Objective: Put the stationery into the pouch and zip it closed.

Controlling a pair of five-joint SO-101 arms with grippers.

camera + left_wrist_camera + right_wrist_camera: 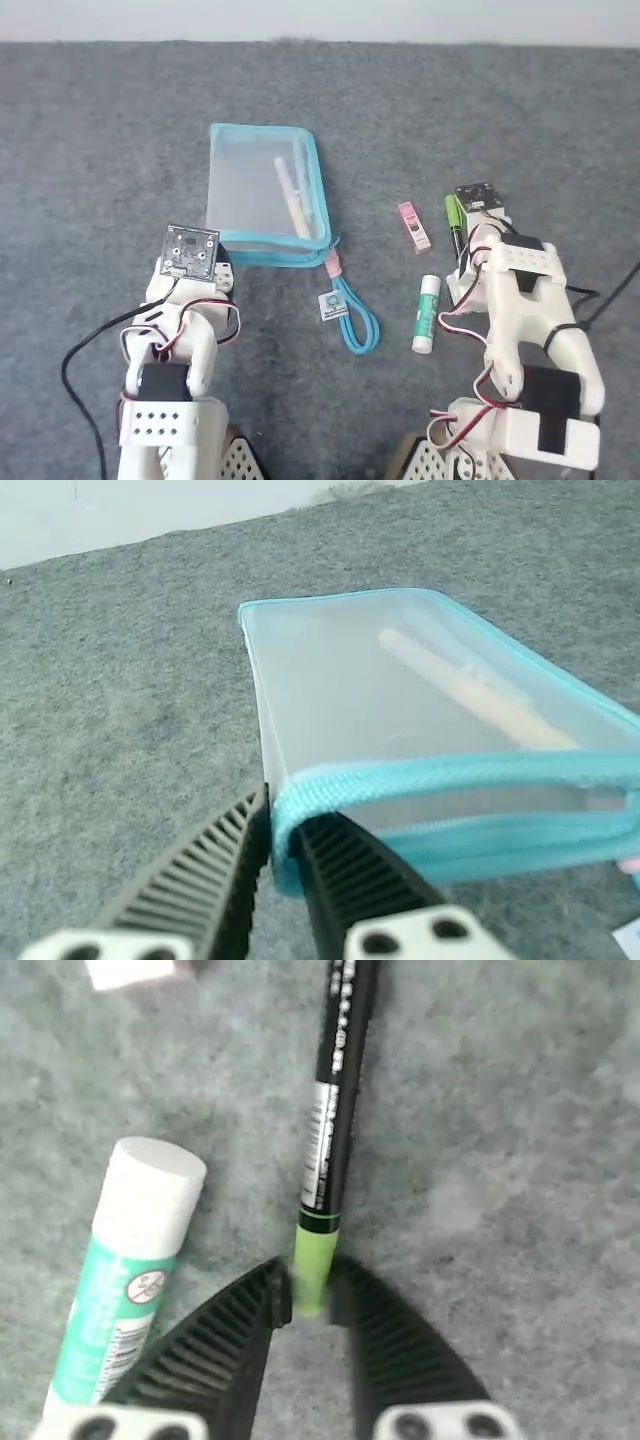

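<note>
The pouch [262, 190] lay flat on the grey table [100, 120] (a pale pen [292, 197] already inside it), with its blue strap [355, 318] trailing toward the arms. The left gripper [285, 825] was nearly closed, pinching the pouch's near corner at the zipper edge. The right gripper [310, 1295] had its jaws drawn in tight on the green end of a marker [335, 1110] lying on the table. A glue stick [130, 1250] lay just beside the marker, and a pink eraser [414, 226] lay between the pouch and the marker.
</note>
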